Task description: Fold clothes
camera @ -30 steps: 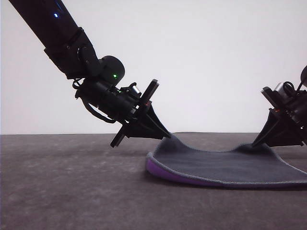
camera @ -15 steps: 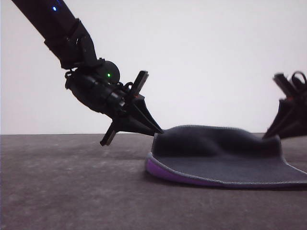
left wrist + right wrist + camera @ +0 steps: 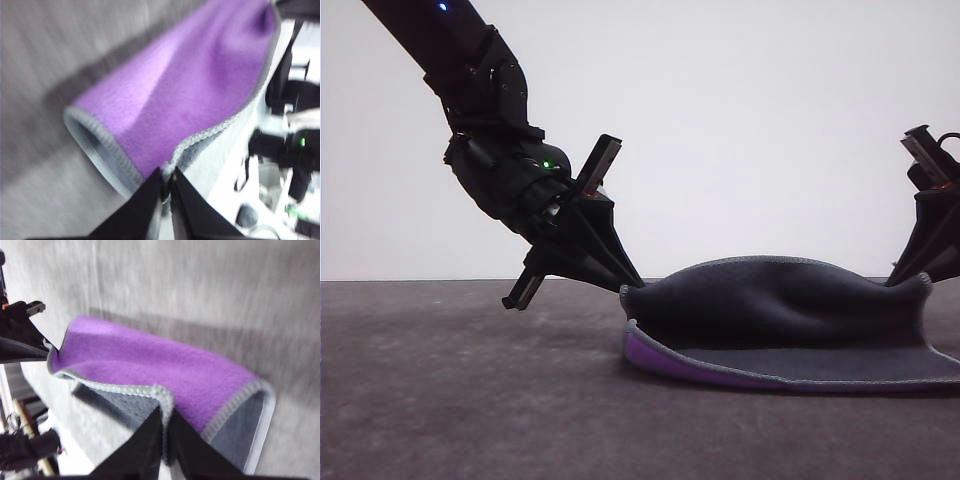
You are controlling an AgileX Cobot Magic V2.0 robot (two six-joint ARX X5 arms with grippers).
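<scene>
The grey worktop [image 3: 470, 380] stretches wide, and the cloth [image 3: 780, 310] lies on its right half, towards the far edge. Its near hem rests flat on the surface, showing a purple sliver underneath, while the far half is lifted and arches forward, dark grey side out in the front view. That arch is there, I'd say, because both far corners are being carried over towards the near hem to make the fold.

The left gripper [image 3: 638, 287] reaches down from the upper left, its jaws pinched tight on the cloth's left far corner; the left wrist view shows the hem caught right at its tips [image 3: 166, 179]. The right gripper [image 3: 910, 280] comes in at the right edge of the worktop, likewise clamped on the other corner, the light hem running into its closed tips [image 3: 165, 432].
</scene>
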